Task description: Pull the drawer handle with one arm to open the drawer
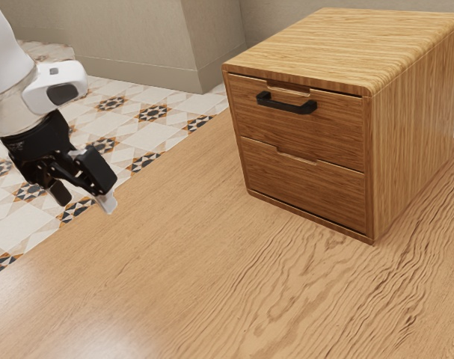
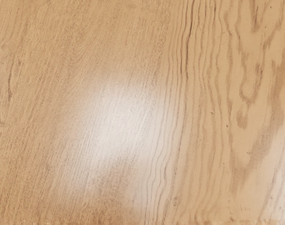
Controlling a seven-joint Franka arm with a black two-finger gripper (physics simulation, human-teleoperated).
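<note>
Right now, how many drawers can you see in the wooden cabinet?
2: the top drawer with the black handle, and the bottom drawer right under it. Other sides of the cabinet are hidden.

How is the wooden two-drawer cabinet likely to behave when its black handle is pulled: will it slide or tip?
The wooden two-drawer cabinet looks broad and flat on the wooden table, so tipping seems unlikely. That surface shows a glossy sheen, so it might slide. The black bar handle looks rigid, fixed at both ends.
</note>
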